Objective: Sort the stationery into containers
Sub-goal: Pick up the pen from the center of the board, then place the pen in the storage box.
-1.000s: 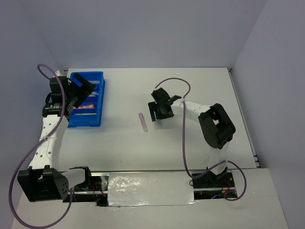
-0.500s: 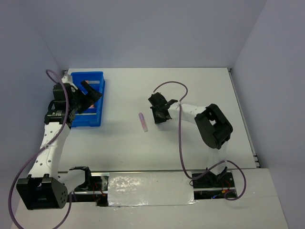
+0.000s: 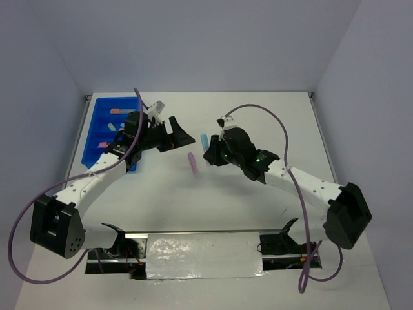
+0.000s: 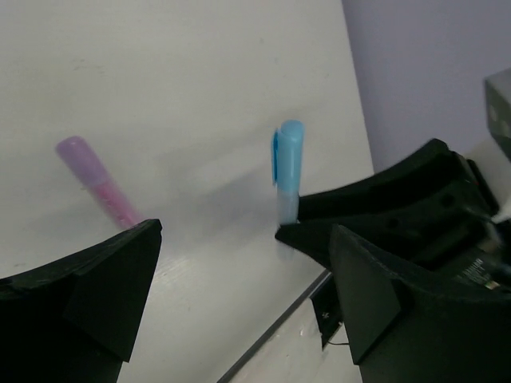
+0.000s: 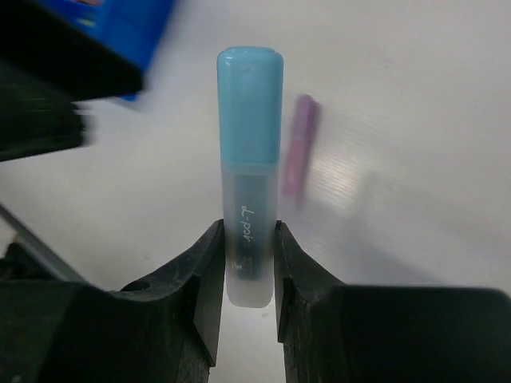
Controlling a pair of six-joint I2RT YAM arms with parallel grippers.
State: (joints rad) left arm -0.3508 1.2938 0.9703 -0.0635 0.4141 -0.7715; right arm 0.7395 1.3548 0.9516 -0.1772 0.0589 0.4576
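— How were the two arms set?

— The left arm point(image 3: 97, 181) reached up from its base and bent right across the front of the blue tray point(image 3: 105, 126), with the left gripper point(image 3: 174, 134) pointing toward the middle of the table point(image 3: 271, 116). The right arm point(image 3: 303, 184) was stretched long and low to the left, and the right gripper point(image 3: 210, 154) faced the left one with a gap between them.

— And the grippers themselves?

— The left one was spread wide with nothing in it. The right one was clamped on a light blue marker point(image 5: 250, 104), its fingers point(image 5: 209, 279) pinching the clear lower barrel and the blue cap sticking out past the tips.

— Where was that marker relative to the left gripper?

— In the left wrist view it stood up from the right gripper's dark fingers, between the two spread left fingers point(image 4: 96, 279) but ahead of them and not touching either.

— Anything else?

— A purple marker point(image 3: 193, 165) lay flat on the table just on the near side of both grippers, touching neither. A few small pieces lay in the tray.
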